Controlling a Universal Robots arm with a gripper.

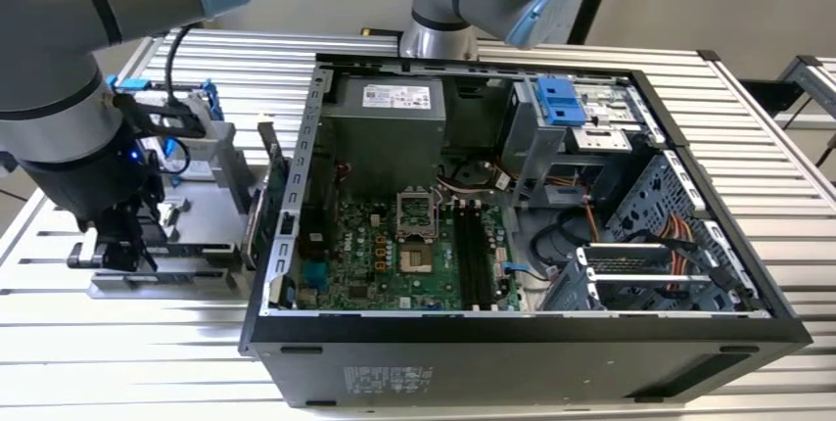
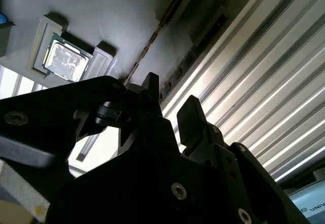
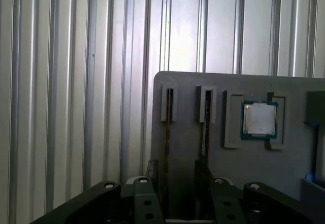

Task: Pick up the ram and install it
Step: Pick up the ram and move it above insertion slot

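Two ram sticks stand on edge in slots of a grey holder tray (image 3: 244, 158). The ram (image 3: 167, 132) nearest the tray's edge lies in line with the gap of my gripper (image 3: 176, 183), which is open, with one finger on each side and just above it. In the second wrist view that ram (image 2: 190, 59) runs between the dark fingers (image 2: 150, 89) of the gripper (image 2: 170, 102). The second stick (image 3: 205, 127) sits beside it. In the exterior view my gripper (image 1: 120, 245) hangs over the tray (image 1: 196, 279), at the exterior view's left of the open computer case.
A processor chip (image 3: 260, 119) rests in a pocket of the same tray. The open computer case (image 1: 523, 328) holds the motherboard with long black memory slots (image 1: 477, 255), a power supply (image 1: 386, 137) and drive cages. All of it stands on a ribbed aluminium table (image 1: 105, 362).
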